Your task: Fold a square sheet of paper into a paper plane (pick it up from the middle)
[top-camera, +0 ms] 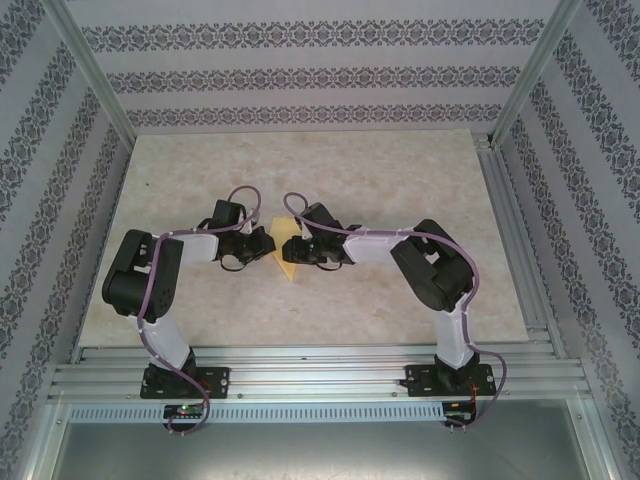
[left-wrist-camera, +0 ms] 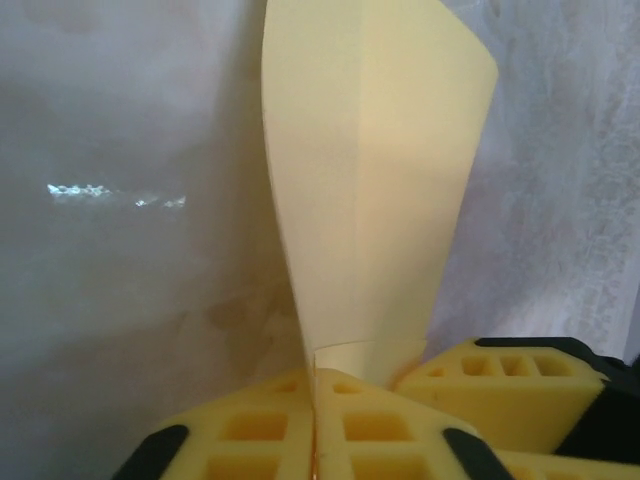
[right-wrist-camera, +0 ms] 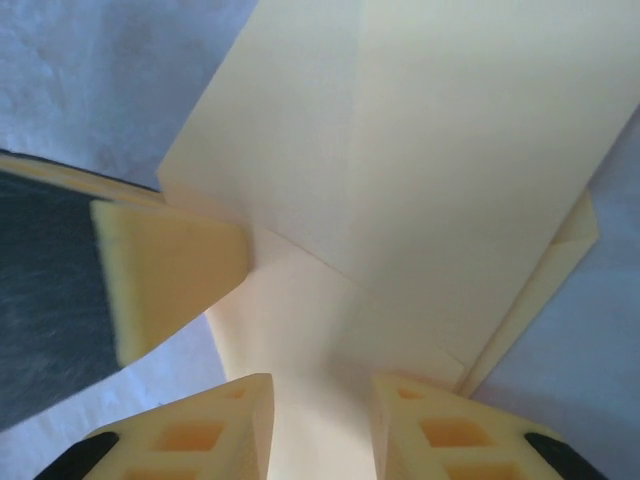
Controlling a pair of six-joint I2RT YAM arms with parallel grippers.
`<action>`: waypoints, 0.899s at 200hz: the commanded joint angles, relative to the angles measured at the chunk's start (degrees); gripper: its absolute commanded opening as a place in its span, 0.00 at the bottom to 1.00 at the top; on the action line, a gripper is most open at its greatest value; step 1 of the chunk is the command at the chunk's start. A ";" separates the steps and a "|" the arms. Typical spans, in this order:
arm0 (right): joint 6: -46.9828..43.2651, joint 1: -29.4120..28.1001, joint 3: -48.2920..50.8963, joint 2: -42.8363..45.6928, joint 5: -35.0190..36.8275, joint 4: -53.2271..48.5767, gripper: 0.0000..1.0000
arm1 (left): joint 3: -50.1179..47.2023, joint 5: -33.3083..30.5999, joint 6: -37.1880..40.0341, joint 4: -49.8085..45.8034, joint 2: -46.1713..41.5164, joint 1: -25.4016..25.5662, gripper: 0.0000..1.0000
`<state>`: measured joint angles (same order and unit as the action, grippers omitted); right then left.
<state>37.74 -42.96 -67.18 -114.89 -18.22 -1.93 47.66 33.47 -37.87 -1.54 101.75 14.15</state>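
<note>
The square sheet of paper [top-camera: 287, 258] is folded into a narrow yellow wedge and held above the table's middle, between the two grippers. My left gripper [top-camera: 264, 243] is shut on its lower edge; in the left wrist view the paper [left-wrist-camera: 370, 180] rises from the closed jaws [left-wrist-camera: 315, 400] with a centre crease. My right gripper [top-camera: 303, 246] faces it from the right. In the right wrist view its fingers [right-wrist-camera: 320, 430] stand apart, open, with the folded paper [right-wrist-camera: 430, 150] lying flat across the gap. The left gripper's yellow pad [right-wrist-camera: 165, 280] touches the paper there.
The beige marbled table [top-camera: 380, 180] spreads around the arms. Aluminium rails [top-camera: 320, 375] run along the near edge and the right side [top-camera: 515, 240]. Patterned walls enclose the back and both sides.
</note>
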 commanded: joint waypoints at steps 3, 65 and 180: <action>-4.79 0.64 1.41 6.71 3.50 1.29 0.35 | 1.12 -2.25 0.42 -1.14 -1.60 1.40 0.04; -15.72 -3.92 16.35 21.98 25.45 10.36 0.55 | -0.89 -13.77 -5.61 -5.90 -10.17 6.33 0.03; -29.69 -14.19 31.19 19.72 38.47 40.30 0.94 | -0.99 -21.31 -17.66 -6.47 -10.59 12.82 0.00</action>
<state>15.33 -54.94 -39.24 -91.72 16.01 23.27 46.65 14.87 -51.07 -6.09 91.09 25.61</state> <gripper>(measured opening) 0.964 0.063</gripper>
